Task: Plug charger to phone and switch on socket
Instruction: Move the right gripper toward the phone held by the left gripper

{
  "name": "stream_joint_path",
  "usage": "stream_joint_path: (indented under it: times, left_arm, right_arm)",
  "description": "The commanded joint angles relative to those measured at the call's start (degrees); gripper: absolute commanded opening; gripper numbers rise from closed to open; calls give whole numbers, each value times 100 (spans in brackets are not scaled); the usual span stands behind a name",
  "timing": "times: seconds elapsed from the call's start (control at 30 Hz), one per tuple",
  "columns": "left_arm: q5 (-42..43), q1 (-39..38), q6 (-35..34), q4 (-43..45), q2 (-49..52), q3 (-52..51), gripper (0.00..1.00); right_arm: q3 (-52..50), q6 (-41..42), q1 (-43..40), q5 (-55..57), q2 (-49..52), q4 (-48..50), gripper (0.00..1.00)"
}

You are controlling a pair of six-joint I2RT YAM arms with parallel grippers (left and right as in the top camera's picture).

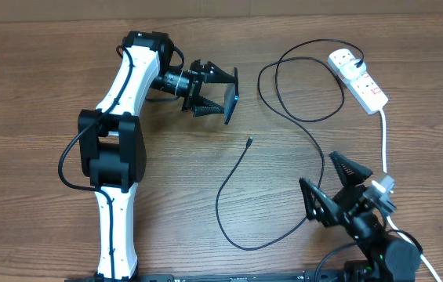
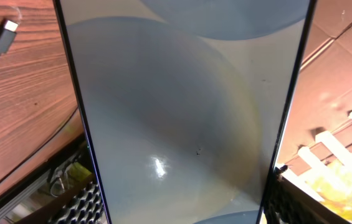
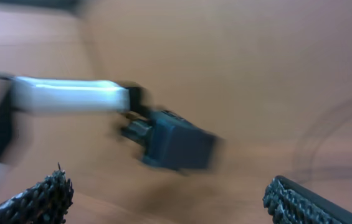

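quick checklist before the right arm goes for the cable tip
1. Left claw grips the black-edged smartphone: ok.
2. Right claw open and empty: ok.
3. Thin black charger cable's connector tip lies free on the wooden table, apart from both claws: ok.
4. Charger's white plug sits in the white oblong power strip: ok, as far as the overhead view shows.
5. Strip switched on: cannot tell.
6. Phone's charging port faces the tip: cannot tell.

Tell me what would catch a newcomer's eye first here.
The left claw grips the phone on edge at upper centre, its screen filling the left wrist view. The black charger cable snakes across mid-table, tip loose, toward the socket at top right.
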Motion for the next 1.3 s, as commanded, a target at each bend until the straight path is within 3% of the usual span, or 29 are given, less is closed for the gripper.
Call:
stream_joint_path:
  times: [0.0,0.13,0.27,0.37,0.47,0.57,0.63,0.73,0.93,1.07,1.27]
  left_arm:
    - [516,61,85,-11,2,140,68]
    - [623,61,83,-11,2,140,67]
    - [632,61,-61,-13,2,140,68]
    - [833,57,-90,-13,2,140,67]
    - [944,57,-96,-15,2,140,67]
    - [973,57,-94,-15,2,140,66]
    - [999,57,-107,-17,2,140,67]
    - [1078,57,-107,-48,2,140,67]
    - [1073,57,-111,-146,2,140,66]
    - [1071,52,-111,-181,2,140,66]
    - [1054,4,-109,-435,2,140,67]
  right_arm:
    - [476,1051,37,-782,76,111,100]
    - [2063,-118,35,-568,850,-1864,100]
    - [4081,-1165,35,-160,2461,-4291,100]
    - [5480,-1342,37,90,3729,-5657,100]
    - [6321,-839,37,-824,4673,-6170,100]
    - [6653,-575,66,-2103,5475,-6019,100]
    - [6767,-568,236,-2011,5882,-6039,100]
    - [6913,-247,782,-623,6306,-6177,99]
    - [7475,573,2684,3379,6937,-6446,99]
    - [7587,1327,3493,5125,7381,-6371,99]
    - [7587,1462,3976,5595,8148,-5971,99]
